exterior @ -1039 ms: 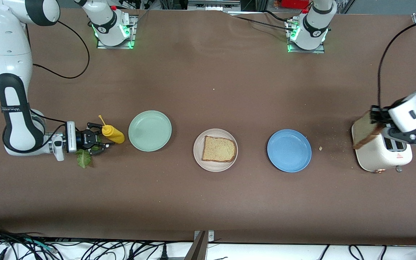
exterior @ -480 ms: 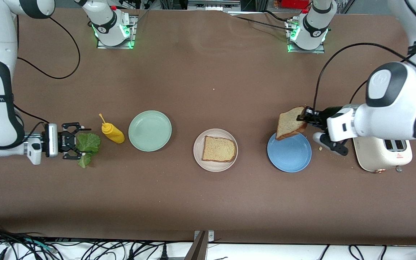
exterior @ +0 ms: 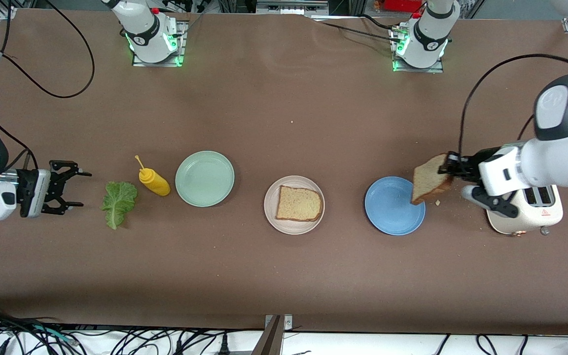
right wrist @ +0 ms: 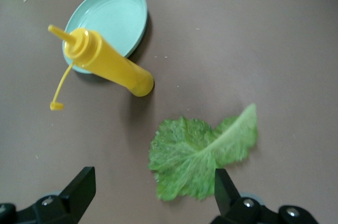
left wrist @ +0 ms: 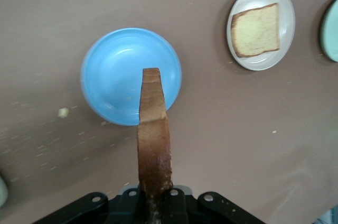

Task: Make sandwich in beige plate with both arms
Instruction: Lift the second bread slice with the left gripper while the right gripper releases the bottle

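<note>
the left gripper [exterior: 450, 165] clamps a bread slice [exterior: 429, 184] over the edge of the blue plate [exterior: 392, 207] by the toaster [exterior: 525, 212]. the right gripper [exterior: 69, 190] hangs spread wide, holding nothing, near the lettuce leaf [exterior: 118, 197] lying beside the mustard bottle [exterior: 153, 181]. another bread slice [exterior: 300, 203] lies in the beige plate [exterior: 270, 209], between the blue plate and the green plate [exterior: 204, 178].

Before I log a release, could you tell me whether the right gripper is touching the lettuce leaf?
Apart. In the front view, bare table shows between the open right gripper and the lettuce leaf lying flat.
</note>
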Robot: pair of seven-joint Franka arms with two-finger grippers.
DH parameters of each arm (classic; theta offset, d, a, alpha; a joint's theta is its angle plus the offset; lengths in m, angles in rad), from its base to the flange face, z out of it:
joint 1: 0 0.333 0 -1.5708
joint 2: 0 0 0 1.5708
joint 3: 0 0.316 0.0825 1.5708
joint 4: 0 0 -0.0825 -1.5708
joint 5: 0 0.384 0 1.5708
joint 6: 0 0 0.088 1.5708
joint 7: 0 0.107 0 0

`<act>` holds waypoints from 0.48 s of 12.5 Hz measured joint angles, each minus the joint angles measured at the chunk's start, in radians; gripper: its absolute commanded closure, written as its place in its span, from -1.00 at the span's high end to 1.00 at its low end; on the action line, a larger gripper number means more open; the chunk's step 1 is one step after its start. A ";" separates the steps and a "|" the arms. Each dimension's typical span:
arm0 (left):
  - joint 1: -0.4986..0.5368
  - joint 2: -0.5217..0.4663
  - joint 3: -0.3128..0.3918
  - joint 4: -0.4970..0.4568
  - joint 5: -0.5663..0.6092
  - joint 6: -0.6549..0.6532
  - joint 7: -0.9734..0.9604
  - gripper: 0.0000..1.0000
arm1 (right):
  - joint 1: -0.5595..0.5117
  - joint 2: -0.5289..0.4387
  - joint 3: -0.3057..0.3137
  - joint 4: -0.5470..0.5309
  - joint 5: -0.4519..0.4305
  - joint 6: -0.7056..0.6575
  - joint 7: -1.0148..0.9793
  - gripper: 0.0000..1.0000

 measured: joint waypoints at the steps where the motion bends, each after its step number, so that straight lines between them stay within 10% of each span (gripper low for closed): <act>1: 0.007 -0.003 0.000 0.033 0.032 -0.031 0.000 -1.00 | 0.001 -0.024 0.005 -0.015 -0.023 0.018 0.078 1.00; 6: 0.020 -0.029 0.007 0.105 0.123 -0.136 -0.001 -1.00 | 0.009 -0.095 0.051 -0.046 -0.192 0.060 0.434 1.00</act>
